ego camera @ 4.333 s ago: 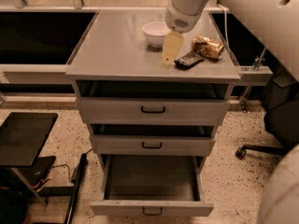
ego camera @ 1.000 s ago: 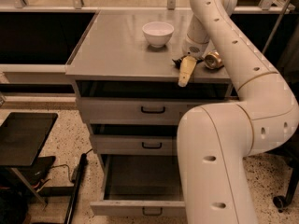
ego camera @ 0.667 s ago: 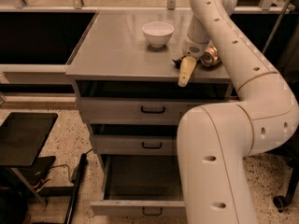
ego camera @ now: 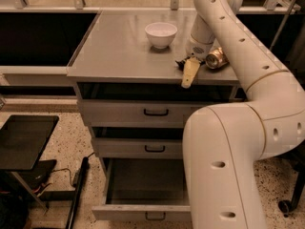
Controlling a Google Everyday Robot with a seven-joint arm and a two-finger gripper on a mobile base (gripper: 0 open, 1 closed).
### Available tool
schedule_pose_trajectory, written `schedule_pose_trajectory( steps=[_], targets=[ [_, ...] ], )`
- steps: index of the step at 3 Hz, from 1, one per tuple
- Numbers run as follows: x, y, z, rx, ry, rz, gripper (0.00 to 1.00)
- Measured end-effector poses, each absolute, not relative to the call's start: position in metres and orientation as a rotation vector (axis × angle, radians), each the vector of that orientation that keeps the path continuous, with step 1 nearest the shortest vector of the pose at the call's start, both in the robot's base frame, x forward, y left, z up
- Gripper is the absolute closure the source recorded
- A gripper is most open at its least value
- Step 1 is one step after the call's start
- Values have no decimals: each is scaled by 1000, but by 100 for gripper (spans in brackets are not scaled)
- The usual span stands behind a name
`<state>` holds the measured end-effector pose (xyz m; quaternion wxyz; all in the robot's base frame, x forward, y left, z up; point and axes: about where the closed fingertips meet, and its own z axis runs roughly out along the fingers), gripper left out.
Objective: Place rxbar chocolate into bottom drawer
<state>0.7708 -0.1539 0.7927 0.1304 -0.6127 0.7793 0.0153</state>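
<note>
Gripper point(ego camera: 188, 76) sits just beside the gold can point(ego camera: 217, 58), rxbar chocolate point(ego camera: 180, 63) peeking out right against its side away from the can, honestly can't tell if it's gripped.

Bulky cream-white arm point(ego camera: 238, 42), rounded segments, small dark holes, tan jaws at edge of cabinet top point(ego camera: 119, 56)

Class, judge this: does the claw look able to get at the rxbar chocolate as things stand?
Probably yes: the claw hangs right beside the rxbar chocolate, with nothing between them.
</note>
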Motion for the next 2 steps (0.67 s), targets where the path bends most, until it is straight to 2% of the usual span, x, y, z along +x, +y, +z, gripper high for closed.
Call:
schedule_pose_trajectory(
  steps=[1, 2],
  targets=[
    [765, -152, 796, -1780, 2264, 44, 87],
    [759, -151, 799, -1780, 2264, 44, 100]
  ],
)
